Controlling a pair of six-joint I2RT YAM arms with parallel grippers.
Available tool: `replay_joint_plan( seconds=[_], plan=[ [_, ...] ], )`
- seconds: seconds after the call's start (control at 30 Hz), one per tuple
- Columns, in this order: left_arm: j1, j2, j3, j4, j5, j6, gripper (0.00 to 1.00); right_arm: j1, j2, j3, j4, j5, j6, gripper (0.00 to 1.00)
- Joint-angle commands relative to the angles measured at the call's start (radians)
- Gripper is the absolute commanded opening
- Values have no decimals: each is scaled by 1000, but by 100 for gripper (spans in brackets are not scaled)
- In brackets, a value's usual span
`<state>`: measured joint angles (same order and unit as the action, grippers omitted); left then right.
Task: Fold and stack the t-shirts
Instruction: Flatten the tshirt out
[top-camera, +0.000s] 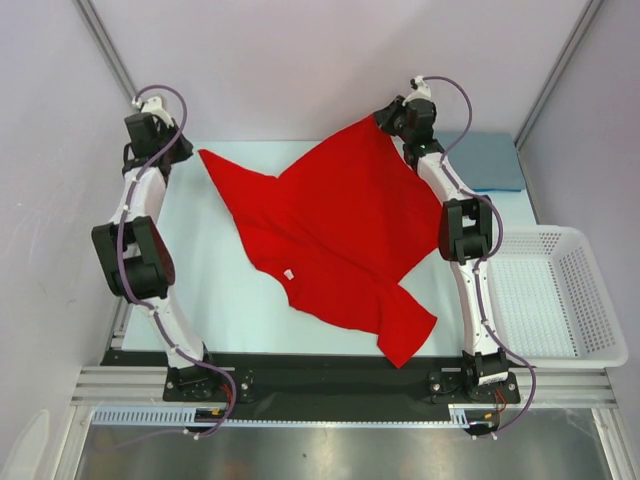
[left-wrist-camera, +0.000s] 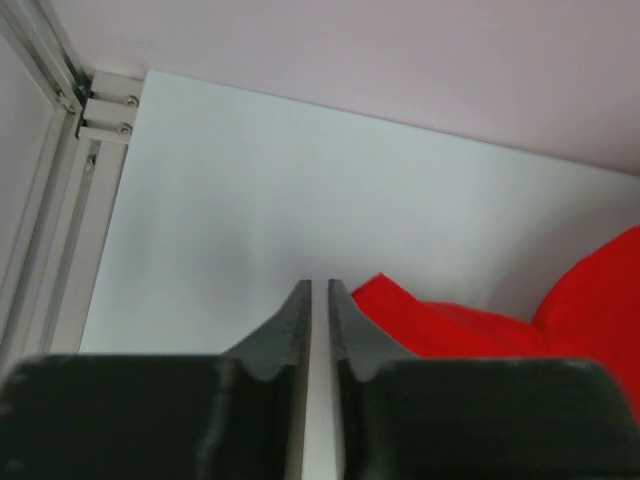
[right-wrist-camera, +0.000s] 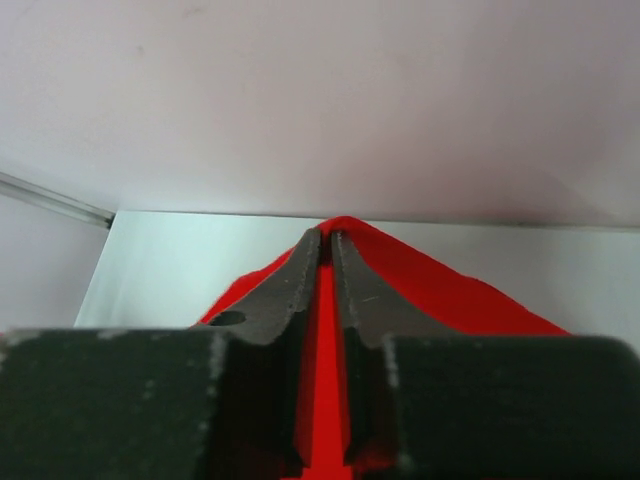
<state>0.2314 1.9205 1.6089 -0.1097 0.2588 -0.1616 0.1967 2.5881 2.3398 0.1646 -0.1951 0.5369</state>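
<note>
A red t-shirt (top-camera: 340, 220) lies spread and rumpled across the pale table (top-camera: 210, 280), a white label showing near its middle. My right gripper (top-camera: 386, 121) is at the back right, shut on the shirt's far corner and holding it a little raised. The right wrist view shows red cloth (right-wrist-camera: 450, 290) pinched between the jaws of the right gripper (right-wrist-camera: 327, 233). My left gripper (top-camera: 186, 151) is at the back left, just left of the shirt's other far corner (top-camera: 208, 156). In the left wrist view the left gripper (left-wrist-camera: 320, 285) is shut with nothing in it, and the red cloth (left-wrist-camera: 480, 325) lies just to its right.
A folded blue cloth (top-camera: 485, 160) lies at the back right corner. A white mesh basket (top-camera: 555, 290) stands off the table's right side. Pale walls close in the back and sides, and a metal frame post (left-wrist-camera: 60, 110) stands at the back left.
</note>
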Motion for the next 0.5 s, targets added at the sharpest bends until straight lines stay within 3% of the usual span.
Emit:
replay_joint_plan(
  seconds=[0.0, 0.07, 0.17, 0.23, 0.4, 0.47],
  plan=[
    [-3, 70, 155, -99, -55, 40, 20, 9, -10, 108, 21, 34, -12, 15],
    [-15, 81, 198, -119, -75, 45, 46, 4, 15, 191, -54, 39, -21, 22],
    [-30, 58, 181, -174, -116, 31, 53, -9, -17, 187, -160, 59, -29, 46],
    [-49, -15, 84, -185, -156, 4, 60, -22, -80, 176, -331, 57, -32, 52],
    [-176, -213, -150, -217, -158, -23, 58, -31, -311, -98, -548, 30, -103, 57],
    [-313, -300, -251, -257, -164, -41, 55, -22, -440, -198, -625, 28, -164, 59]
  ],
)
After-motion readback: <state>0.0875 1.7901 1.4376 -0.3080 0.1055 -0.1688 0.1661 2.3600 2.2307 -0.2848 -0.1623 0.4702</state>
